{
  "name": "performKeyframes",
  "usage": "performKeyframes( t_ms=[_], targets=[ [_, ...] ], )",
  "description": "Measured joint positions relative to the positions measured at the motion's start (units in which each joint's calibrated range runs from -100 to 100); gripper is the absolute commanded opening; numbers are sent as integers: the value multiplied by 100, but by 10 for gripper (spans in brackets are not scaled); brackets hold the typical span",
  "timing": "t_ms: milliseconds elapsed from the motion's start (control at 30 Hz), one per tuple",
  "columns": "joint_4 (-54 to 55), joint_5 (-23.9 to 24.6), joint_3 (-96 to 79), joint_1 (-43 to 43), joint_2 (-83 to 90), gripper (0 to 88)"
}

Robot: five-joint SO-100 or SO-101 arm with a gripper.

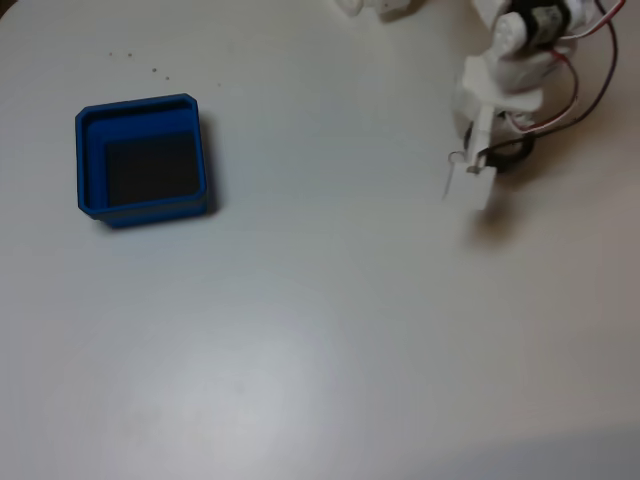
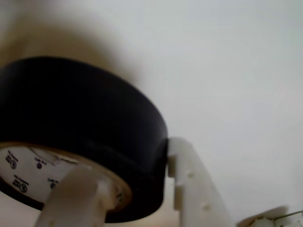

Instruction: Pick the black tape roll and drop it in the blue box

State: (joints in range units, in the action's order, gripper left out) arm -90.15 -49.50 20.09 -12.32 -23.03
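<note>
While the box [image 1: 142, 157] sits empty at the left of the fixed view, its dark floor bare, the roll [image 2: 85, 127] is at the far right, well apart from it, under the arm. So nothing has been dropped yet, and the work looks to be at the grasp itself: lifting, carrying across the table [image 1: 330, 330] and releasing over the box all remain. The wrist view puts the roll right in the gripper [image 2: 137, 189]: one white finger [image 2: 189, 184] presses against the black outer wall, and the other, blurred and close to the lens, reaches into the pale core, so the ring's wall lies between the two. The jaws appear clamped on the roll, or within a hair of it. Seen from the fixed view, the gripper [image 1: 470, 180] points down at the table with a dark arc of the roll [image 1: 512, 155] peeking out beside it. Whether the roll rests on the table or is just off it I cannot tell.
</note>
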Motion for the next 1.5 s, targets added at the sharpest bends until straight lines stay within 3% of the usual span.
performKeyframes(
  t_ms=[667, 833, 1067, 1500],
  targets=[
    [16, 0, 2000, 4532, 0, 12],
    [583, -217, 2179, 5611, 0, 12],
    [1182, -609, 2188, 6512, 0, 12],
    [1461, -801, 2188, 7066, -694, 12]
  ],
)
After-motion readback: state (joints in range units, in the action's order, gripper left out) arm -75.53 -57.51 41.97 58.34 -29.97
